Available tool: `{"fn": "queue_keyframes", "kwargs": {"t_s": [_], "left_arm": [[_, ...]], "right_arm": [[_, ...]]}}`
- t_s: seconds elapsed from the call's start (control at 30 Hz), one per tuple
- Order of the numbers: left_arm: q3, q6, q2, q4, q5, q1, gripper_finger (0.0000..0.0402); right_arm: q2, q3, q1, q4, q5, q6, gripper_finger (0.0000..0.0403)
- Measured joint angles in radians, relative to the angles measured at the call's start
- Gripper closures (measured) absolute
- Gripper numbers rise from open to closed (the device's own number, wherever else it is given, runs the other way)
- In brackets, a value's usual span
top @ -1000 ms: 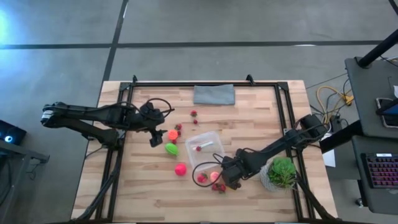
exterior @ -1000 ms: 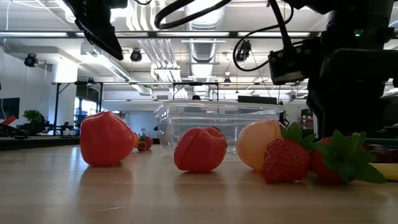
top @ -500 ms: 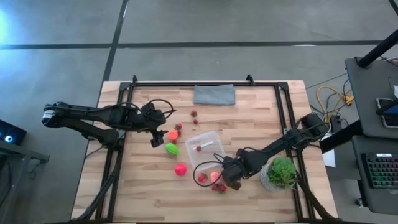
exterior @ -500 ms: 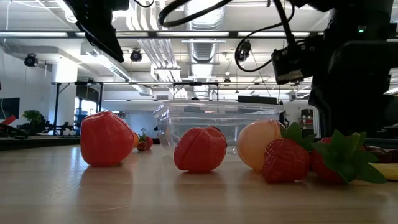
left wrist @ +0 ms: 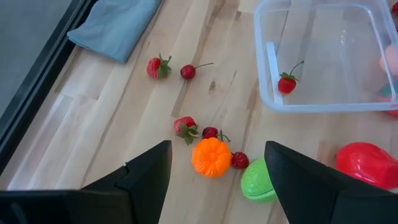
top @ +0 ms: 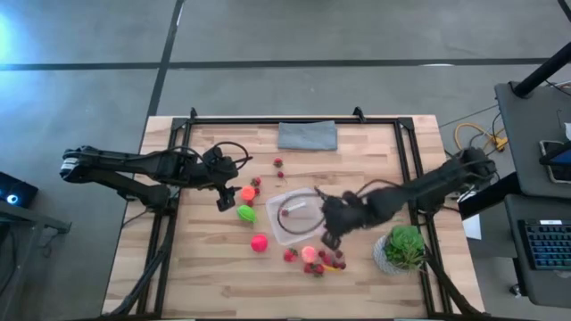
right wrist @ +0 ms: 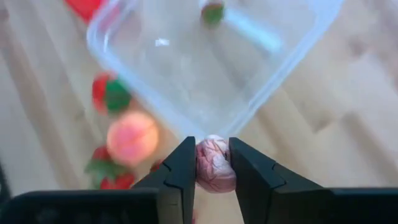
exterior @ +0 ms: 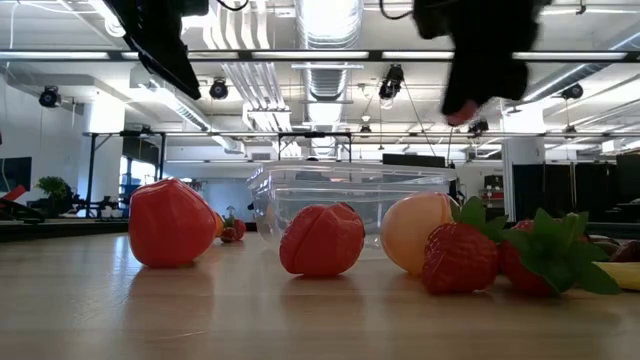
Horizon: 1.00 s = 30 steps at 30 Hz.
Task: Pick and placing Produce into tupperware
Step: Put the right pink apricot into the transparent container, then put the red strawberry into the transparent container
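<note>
Right hand clamped on small pink berry, just outside tupperware rim; early release drops it on surface. Left hand fingers apart, idle

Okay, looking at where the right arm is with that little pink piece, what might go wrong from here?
1. The right gripper pinches the small pink piece only at its fingers' tips, so it may slip out early.
2. It hangs beside the tupperware's near wall, not over the inside; released now, it would probably land on the table.
3. The tupperware looks light; a bump might shove it.
</note>
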Motion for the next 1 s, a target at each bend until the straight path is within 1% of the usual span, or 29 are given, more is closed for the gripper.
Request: {"fn": "queue_keyframes", "kwargs": {"t_s": [0.07, 0.13, 0.23, 0.33, 0.53, 0.67, 0.73, 0.8, 0.9, 1.0], "left_arm": [[0.0, 0.0, 0.004, 0.011, 0.0, 0.0, 0.0159], [-0.001, 0.0, 0.007, 0.005, 0.0, 0.0, 0.0159], [-0.001, -0.006, 0.011, 0.006, -0.001, 0.0, 0.0159], [-0.002, -0.008, 0.013, 0.004, -0.001, 0.0, 0.0159], [-0.002, -0.009, 0.024, 0.002, -0.001, 0.0, 0.0159], [-0.005, -0.009, 0.026, 0.005, -0.002, 0.0, 0.0159], [-0.016, -0.009, 0.027, 0.006, -0.011, 0.002, 0.0159], [-0.036, -0.011, 0.027, 0.005, -0.02, 0.003, 0.0159], [-0.08, -0.012, 0.029, 0.024, 0.0, 0.005, 0.0159], [-0.106, -0.017, 0.053, 0.075, 0.043, 0.023, 0.0159]], "right_arm": [[0.015, 0.009, -0.062, 0.006, -0.047, -0.073, 0.0321], [0.044, 0.013, -0.127, 0.02, -0.135, -0.127, 0.0321], [0.1, 0.013, -0.199, 0.055, -0.209, -0.144, 0.0312], [0.132, 0.043, -0.226, 0.083, -0.223, -0.145, 0.0284], [0.156, 0.118, -0.225, 0.105, -0.223, -0.164, 0.0206], [0.157, 0.153, -0.226, 0.098, -0.2, -0.167, 0.017], [0.143, 0.167, -0.225, 0.078, -0.153, -0.167, 0.0159], [0.123, 0.186, -0.222, 0.046, -0.084, -0.16, 0.0151], [0.085, 0.223, -0.223, -0.052, 0.002, -0.133, 0.0146], [0.057, 0.251, -0.234, -0.166, 0.05, -0.072, 0.0145]]}}
